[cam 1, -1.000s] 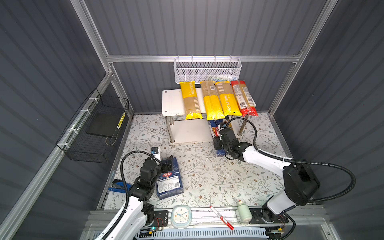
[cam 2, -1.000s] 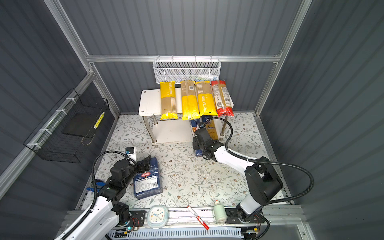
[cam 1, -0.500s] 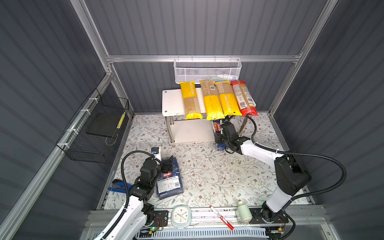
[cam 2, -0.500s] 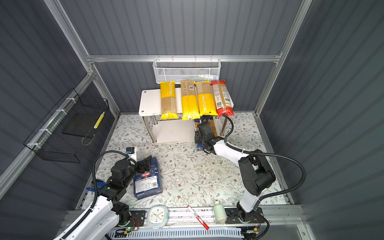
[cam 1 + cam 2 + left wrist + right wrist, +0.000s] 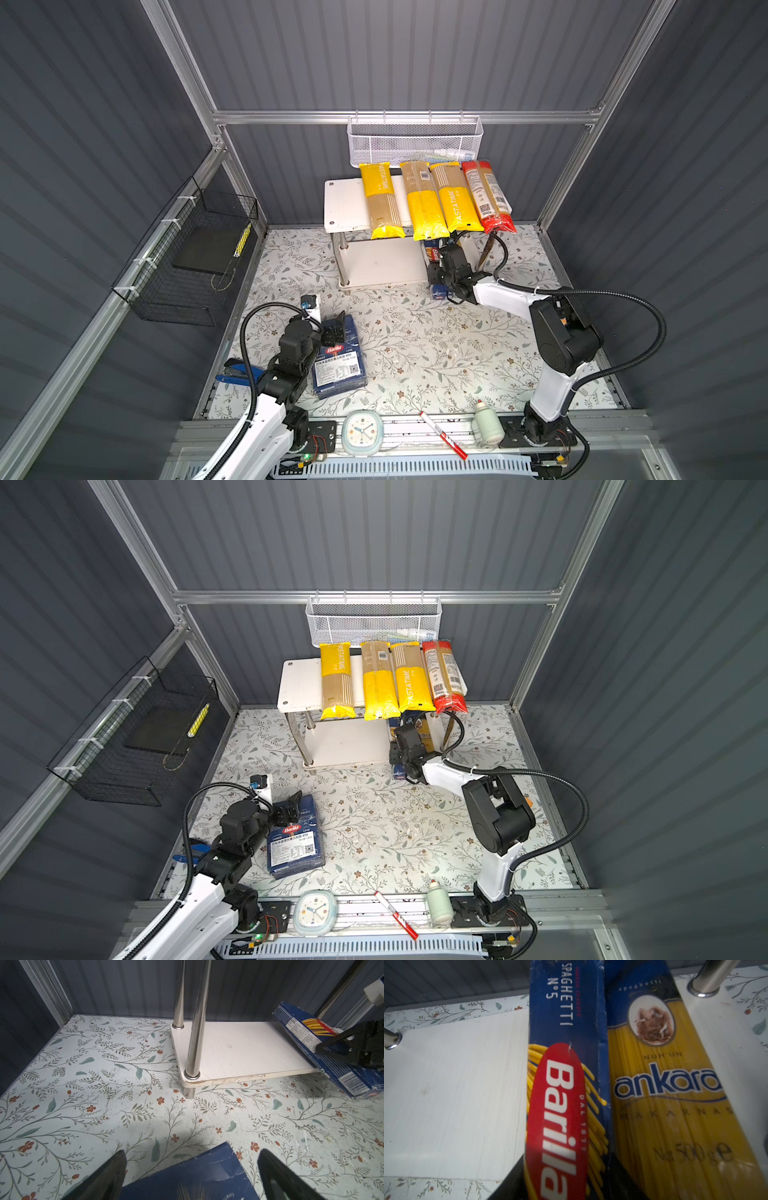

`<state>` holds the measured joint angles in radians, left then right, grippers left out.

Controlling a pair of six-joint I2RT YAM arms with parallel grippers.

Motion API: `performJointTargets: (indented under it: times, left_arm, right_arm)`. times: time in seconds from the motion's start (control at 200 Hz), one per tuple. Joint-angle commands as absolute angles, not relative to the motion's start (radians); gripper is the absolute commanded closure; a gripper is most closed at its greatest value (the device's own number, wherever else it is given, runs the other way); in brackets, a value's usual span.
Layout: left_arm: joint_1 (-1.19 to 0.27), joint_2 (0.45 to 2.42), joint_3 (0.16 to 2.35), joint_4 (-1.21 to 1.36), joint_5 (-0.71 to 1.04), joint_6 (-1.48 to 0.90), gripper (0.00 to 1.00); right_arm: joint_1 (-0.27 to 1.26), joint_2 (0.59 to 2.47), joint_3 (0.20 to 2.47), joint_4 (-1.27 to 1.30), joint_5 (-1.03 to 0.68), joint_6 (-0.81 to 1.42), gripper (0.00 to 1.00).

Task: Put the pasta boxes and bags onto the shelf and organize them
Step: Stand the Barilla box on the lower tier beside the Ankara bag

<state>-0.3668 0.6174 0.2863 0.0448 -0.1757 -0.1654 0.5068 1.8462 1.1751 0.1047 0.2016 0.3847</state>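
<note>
Right of centre, the right gripper, tight on the Barilla spaghetti box, has slid it deeper onto the lower shelf board by the ankara bag; nearly home; the left gripper waits open

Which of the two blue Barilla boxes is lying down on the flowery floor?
The wide flat box with the white label, by the left gripper. The long narrow box lies partly on the lower shelf board.

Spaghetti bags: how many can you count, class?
5. Three yellow bags and the red bag lie side by side on the top board; the ankara bag lies on the lower board, partly hidden.
</note>
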Motion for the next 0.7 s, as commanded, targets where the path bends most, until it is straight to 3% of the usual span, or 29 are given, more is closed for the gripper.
performJointTargets:
  times: [0.0, 0.155, 0.385, 0.69]
  left_arm:
    - [-0.367, 0.613, 0.282, 0.045, -0.182, -0.167, 0.01]
    - [-0.367, 0.614, 0.282, 0.045, -0.181, -0.167, 0.01]
    - [-0.367, 0.616, 0.284, 0.047, -0.183, -0.167, 0.01]
    - [-0.365, 0.629, 0.288, 0.052, -0.17, -0.161, 0.01]
  right_arm:
    - [0.497, 1.831, 1.243, 0.269, 0.224, 0.391, 0.49]
    - [0.488, 1.847, 1.242, 0.293, 0.239, 0.394, 0.49]
    - [0.482, 1.856, 1.238, 0.283, 0.241, 0.406, 0.39]
    - [0.483, 1.76, 1.156, 0.222, 0.193, 0.397, 0.34]
